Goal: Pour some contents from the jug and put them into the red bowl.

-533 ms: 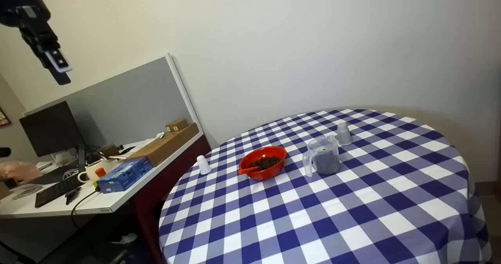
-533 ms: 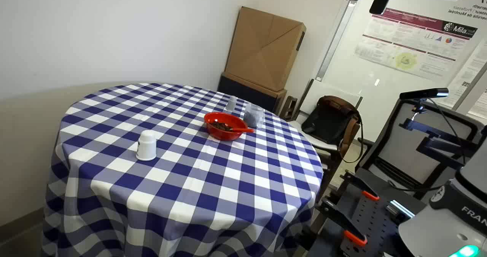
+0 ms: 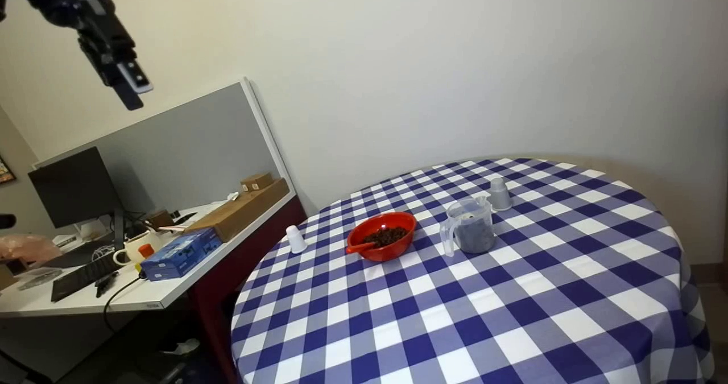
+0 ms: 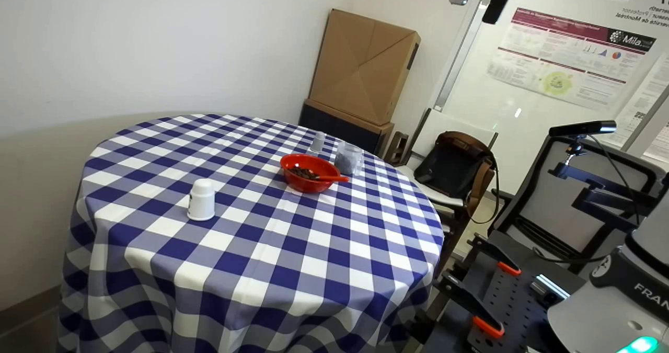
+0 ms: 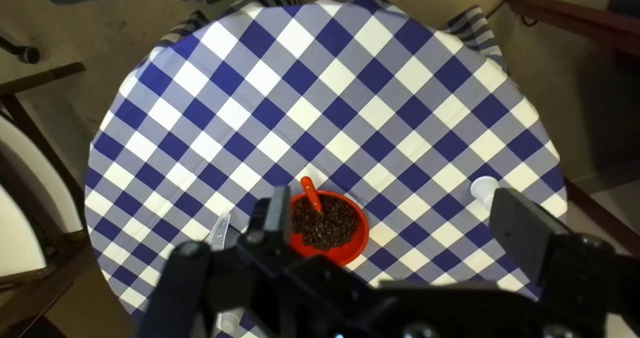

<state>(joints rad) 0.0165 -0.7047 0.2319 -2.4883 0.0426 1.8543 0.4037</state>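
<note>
The jug [image 3: 475, 233] is a translucent greyish pitcher with a handle, upright on the checked tablecloth in both exterior views. In the wrist view only its handle [image 5: 218, 233] and a bit of its body show, the rest hidden behind the gripper's linkage. Beside it stands the red bowl [image 4: 311, 185], holding dark brown beans and a red-handled utensil [image 5: 311, 193] that leans on the rim. My gripper [image 5: 390, 203] hangs high above the table, wide open with nothing between its fingers. Its left finger covers part of the bowl in the wrist view.
A white upturned cup [image 4: 202, 201] stands apart from the bowl, on the side away from the jug. Close to the jug is a clear upturned cup [image 3: 500, 195]. A cluttered desk [image 3: 159, 290] and a chair with a bag [image 4: 454, 164] flank the round table.
My gripper has shifted rightward and slightly up in an exterior view, and leftward in the opposite camera's picture, staying open. The jug, bowl and cups have not moved.
</note>
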